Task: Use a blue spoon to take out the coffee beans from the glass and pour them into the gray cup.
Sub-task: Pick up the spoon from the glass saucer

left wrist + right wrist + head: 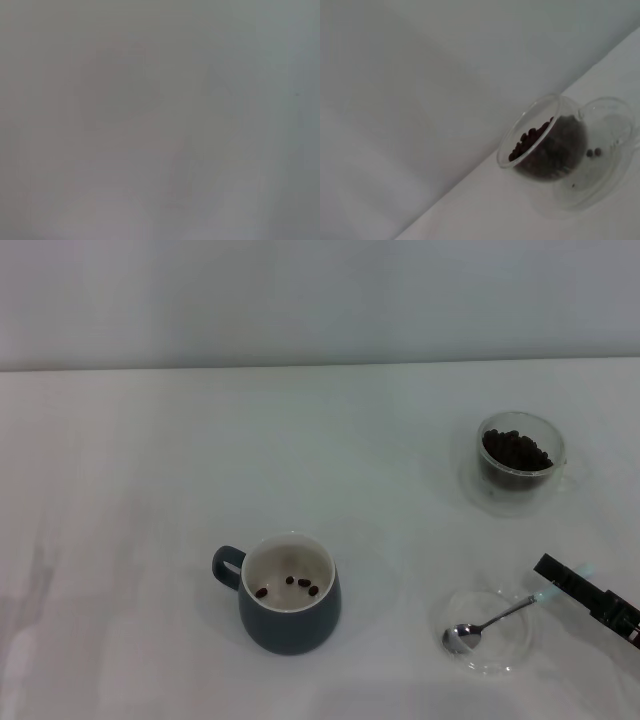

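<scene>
Right gripper (590, 598) enters the head view from the lower right edge as a dark bar just above the table (120, 540); whether its fingers are apart or together on anything cannot be told from these views. Touching its tip is the pale handle end of the blue spoon (487, 624), which slopes away from the gripper toward the robot's left, its shiny bowl resting in a flat clear saucer (512, 652) just beside the gripper (spoon bowl looks empty). Straight out beyond the gripper, farther from the robot, stands the glass (520, 464), holding a dark heap of coffee beans (516, 450); the right wrist view shows the same glass (547, 140) with the beans (530, 140) piled up to near its rim, on a clear saucer of its own. Well to the gripper's left sits the gray cup (290, 592), upright, loop handle pointing away from the gripper, with a few beans lying on its white bottom. Left gripper: not seen in any view; its wrist camera gives only a plain gray field.
</scene>
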Motion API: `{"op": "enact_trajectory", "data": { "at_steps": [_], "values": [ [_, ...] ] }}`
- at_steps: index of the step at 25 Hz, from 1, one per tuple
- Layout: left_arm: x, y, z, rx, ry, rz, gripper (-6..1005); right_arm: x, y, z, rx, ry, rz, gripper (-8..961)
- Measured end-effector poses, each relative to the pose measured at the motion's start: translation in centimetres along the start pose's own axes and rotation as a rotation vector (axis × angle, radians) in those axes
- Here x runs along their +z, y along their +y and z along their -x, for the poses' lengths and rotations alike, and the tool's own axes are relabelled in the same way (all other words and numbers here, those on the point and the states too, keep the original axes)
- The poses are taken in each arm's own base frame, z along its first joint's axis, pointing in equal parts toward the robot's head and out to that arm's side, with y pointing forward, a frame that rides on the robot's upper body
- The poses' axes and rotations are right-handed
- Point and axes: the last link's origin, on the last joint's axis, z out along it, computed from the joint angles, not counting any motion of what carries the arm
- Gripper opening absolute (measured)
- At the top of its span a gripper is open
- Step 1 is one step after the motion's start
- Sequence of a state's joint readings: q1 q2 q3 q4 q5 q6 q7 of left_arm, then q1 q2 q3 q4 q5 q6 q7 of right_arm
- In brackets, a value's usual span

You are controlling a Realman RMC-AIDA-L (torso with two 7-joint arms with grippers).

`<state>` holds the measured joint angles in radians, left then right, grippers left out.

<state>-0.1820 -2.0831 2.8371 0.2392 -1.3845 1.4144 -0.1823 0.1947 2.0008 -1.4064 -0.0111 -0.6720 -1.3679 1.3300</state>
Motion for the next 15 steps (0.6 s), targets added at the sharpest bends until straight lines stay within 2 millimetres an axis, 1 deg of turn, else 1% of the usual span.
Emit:
{"op": "enact_trajectory", "data": {
  "at_steps": [5,8,15],
  "values": [
    [0.18,0.02,-0.08,0.0,0.005,0.0,787,-0.18,-0.26,0.2,0.015,0.006,-0.011,828],
    [0.41,0.13,-0.17,0.001,0.009,0.005,787,-0.07,-0.18,0.2,0.014,0.007,-0.007,627],
    [0.88,0.38,-0.34,0.002,0.018,0.016,787,0.04,0.0,0.23,0.019,0.005,0.004,340]
  ]
}}
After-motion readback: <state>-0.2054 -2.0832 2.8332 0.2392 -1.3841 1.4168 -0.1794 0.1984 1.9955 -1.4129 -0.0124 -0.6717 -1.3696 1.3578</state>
